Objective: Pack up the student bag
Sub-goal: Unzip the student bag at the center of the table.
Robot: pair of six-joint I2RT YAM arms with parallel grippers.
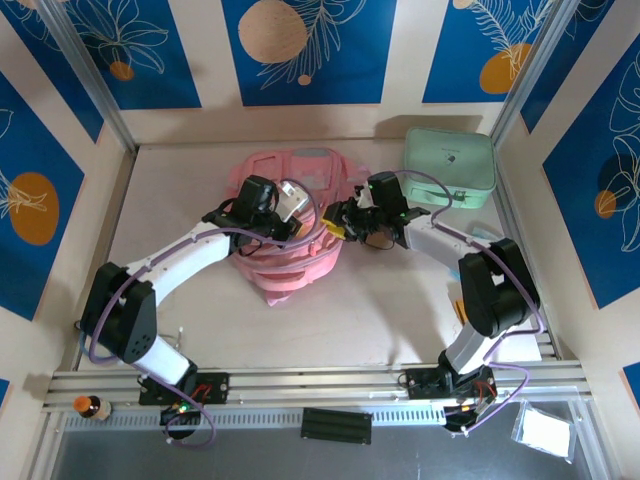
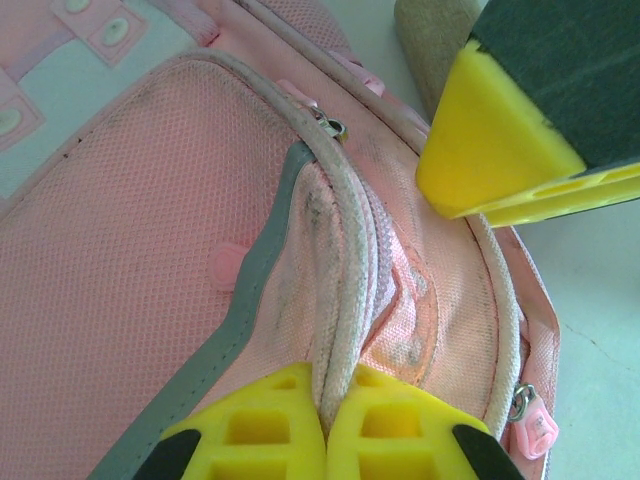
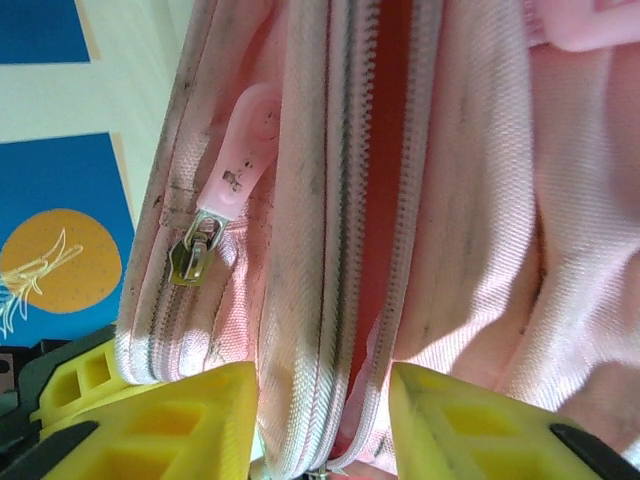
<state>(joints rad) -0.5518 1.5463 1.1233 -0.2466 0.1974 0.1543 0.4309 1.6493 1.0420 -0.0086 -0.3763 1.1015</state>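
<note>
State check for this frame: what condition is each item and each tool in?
student bag: lying flat, main zipper parted.
mint green case: closed, flat, apart from the bag.
left tool: shut on the bag's piped seam.
right tool: fingers apart, astride the open zipper edge; cannot tell whether it grips.

A pale table [image 1: 380, 310] is seen. The pink bag [image 1: 290, 272] is laid on its middle. A green case [image 1: 450, 165] is set at the far right corner, apart from the bag.
</note>
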